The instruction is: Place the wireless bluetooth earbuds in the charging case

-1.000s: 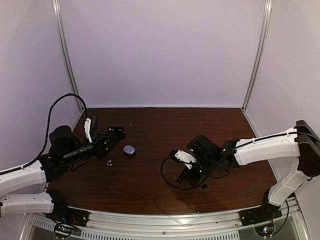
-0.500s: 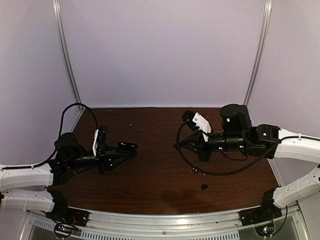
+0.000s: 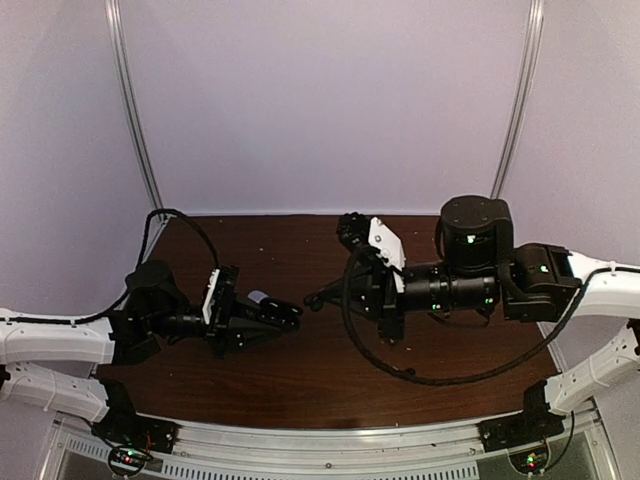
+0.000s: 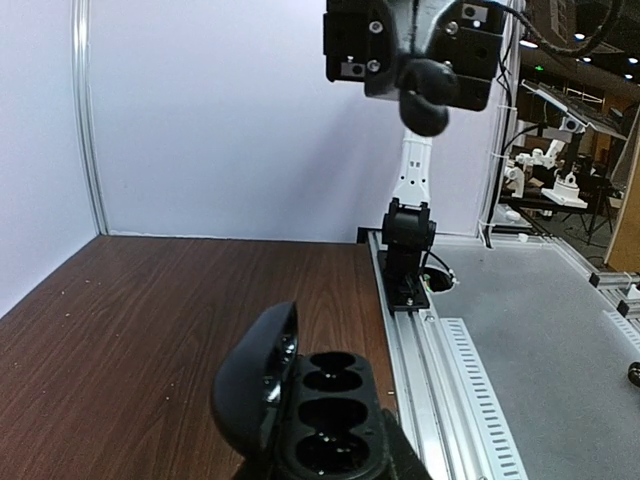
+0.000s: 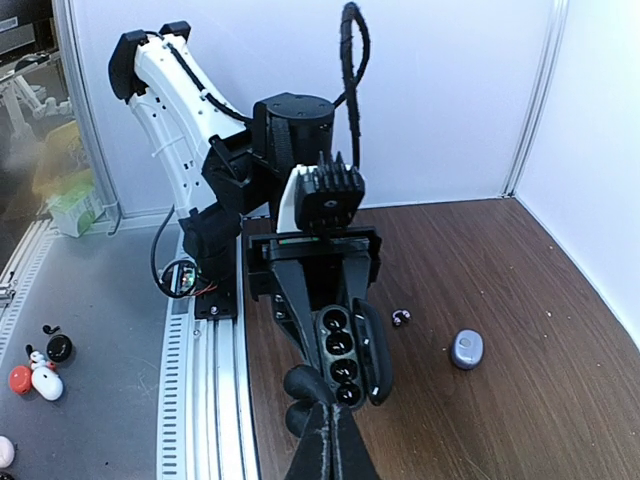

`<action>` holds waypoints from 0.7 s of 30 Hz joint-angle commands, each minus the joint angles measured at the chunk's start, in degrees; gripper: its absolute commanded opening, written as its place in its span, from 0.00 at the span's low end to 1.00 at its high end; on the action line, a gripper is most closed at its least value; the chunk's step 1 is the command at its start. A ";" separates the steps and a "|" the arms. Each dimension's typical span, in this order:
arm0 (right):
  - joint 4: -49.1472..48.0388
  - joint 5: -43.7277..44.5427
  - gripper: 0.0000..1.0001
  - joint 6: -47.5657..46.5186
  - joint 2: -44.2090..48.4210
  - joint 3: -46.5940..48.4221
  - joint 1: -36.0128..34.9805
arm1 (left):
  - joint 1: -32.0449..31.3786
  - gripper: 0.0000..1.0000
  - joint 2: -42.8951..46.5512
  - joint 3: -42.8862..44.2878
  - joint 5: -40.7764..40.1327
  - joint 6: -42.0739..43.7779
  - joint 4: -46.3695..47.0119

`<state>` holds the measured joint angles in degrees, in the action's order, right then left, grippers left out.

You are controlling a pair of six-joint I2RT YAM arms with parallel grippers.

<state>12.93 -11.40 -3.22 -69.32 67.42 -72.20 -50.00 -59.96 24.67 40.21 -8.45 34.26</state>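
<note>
My left gripper [image 3: 280, 320] is well above the table, shut on a black open case [image 4: 325, 415] that has several round wells and its lid up. The right gripper [image 3: 315, 300] is shut on a small black earbud, raised and pointing at the black case from just to its right; its tips [image 5: 335, 435] nearly reach it. The grey-blue charging case [image 5: 467, 348] lies closed on the table beyond them, partly hidden in the top view [image 3: 258, 297]. Tiny glossy earbuds [image 5: 402, 318] lie near it; I cannot tell if one or two.
An aluminium rail [image 5: 205, 380] runs along the table's near edge. Small loose items [image 5: 45, 365] lie on the grey floor outside. A black cable loop [image 3: 372, 352] hangs under the right arm. White walls close in the table.
My left gripper has moved right toward the table's middle, carrying the black case. The right arm has risen from the front right and swung left to face it.
</note>
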 commanded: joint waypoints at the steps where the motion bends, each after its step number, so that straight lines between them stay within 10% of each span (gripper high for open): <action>1: -1.75 4.77 0.00 -0.24 -2.88 2.29 -2.95 | -1.59 0.00 -1.29 2.98 -1.76 3.14 -0.04; 21: 2.68 16.33 0.00 -4.84 -13.24 9.13 -7.30 | -5.39 0.00 -2.27 5.22 -3.08 4.27 -2.18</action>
<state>14.44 1.93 -7.38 -81.93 74.43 -79.13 -55.02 -62.37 27.81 38.04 -5.45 31.40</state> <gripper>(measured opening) 0.004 0.236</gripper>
